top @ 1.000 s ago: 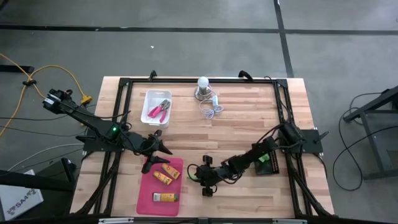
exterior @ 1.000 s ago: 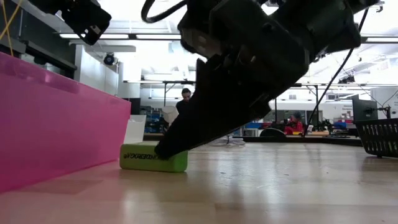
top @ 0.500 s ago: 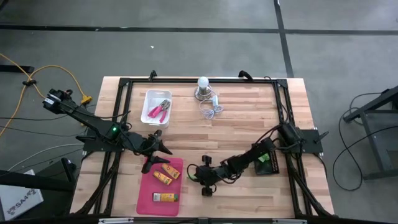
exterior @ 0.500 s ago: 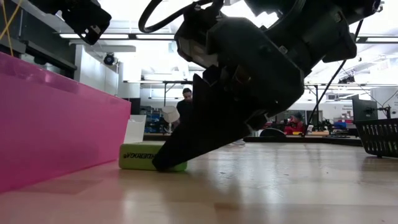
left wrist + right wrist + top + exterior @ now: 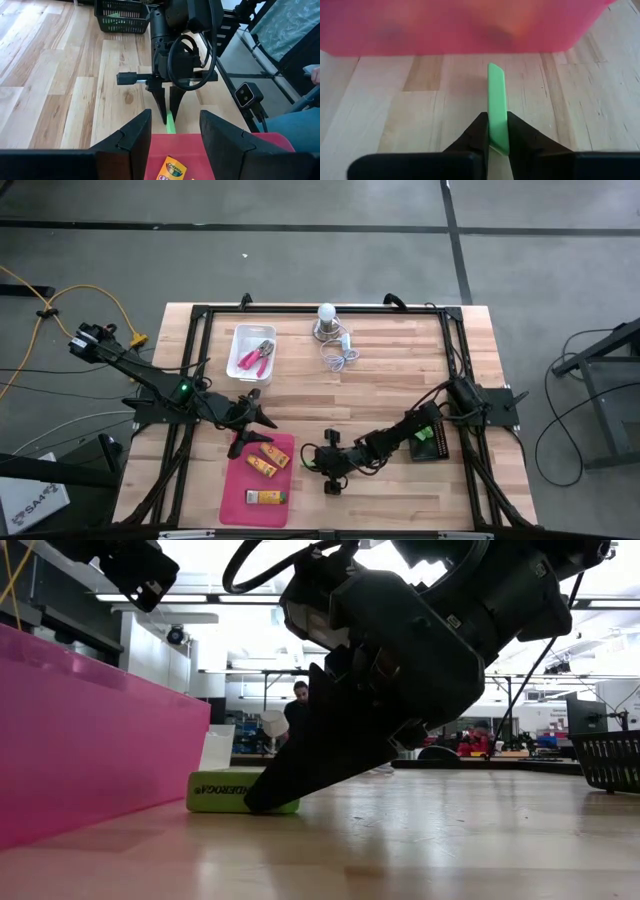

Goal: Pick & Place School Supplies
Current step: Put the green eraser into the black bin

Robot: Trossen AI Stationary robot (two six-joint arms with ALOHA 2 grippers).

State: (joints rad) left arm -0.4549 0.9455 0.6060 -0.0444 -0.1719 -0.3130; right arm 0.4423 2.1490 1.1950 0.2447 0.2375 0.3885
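A light-green stick (image 5: 497, 107) lies on the wood table just right of the pink tray (image 5: 240, 502), and my right gripper (image 5: 312, 461) is shut on it. It shows in the low view as a green bar (image 5: 225, 793). Three orange-yellow boxes (image 5: 275, 455) (image 5: 262, 468) (image 5: 266, 497) lie in the tray. Pink-handled pliers (image 5: 257, 356) rest in a white bin (image 5: 240, 370) at the far left. My left gripper (image 5: 252, 432) hangs open over the tray's far end, holding nothing. My right gripper pinches the green stick between its two fingers by the end farthest from the tray (image 5: 498, 131), one finger on each flat side. The fingers (image 5: 300, 775) slant down from the table's right and run along the stick. The stick stands on its narrow edge on the table, pointing at the tray.
A black mesh basket (image 5: 432, 442) with green pieces stands at the table's right. A white bulb with a coiled cord (image 5: 326, 315) sits at the far middle. The tray's right wall (image 5: 470, 30) rises just beyond the stick. A person sits far behind the table (image 5: 298, 695).
My right gripper has shut its fingers on the green stick while staying in place. The stick stays on the table.
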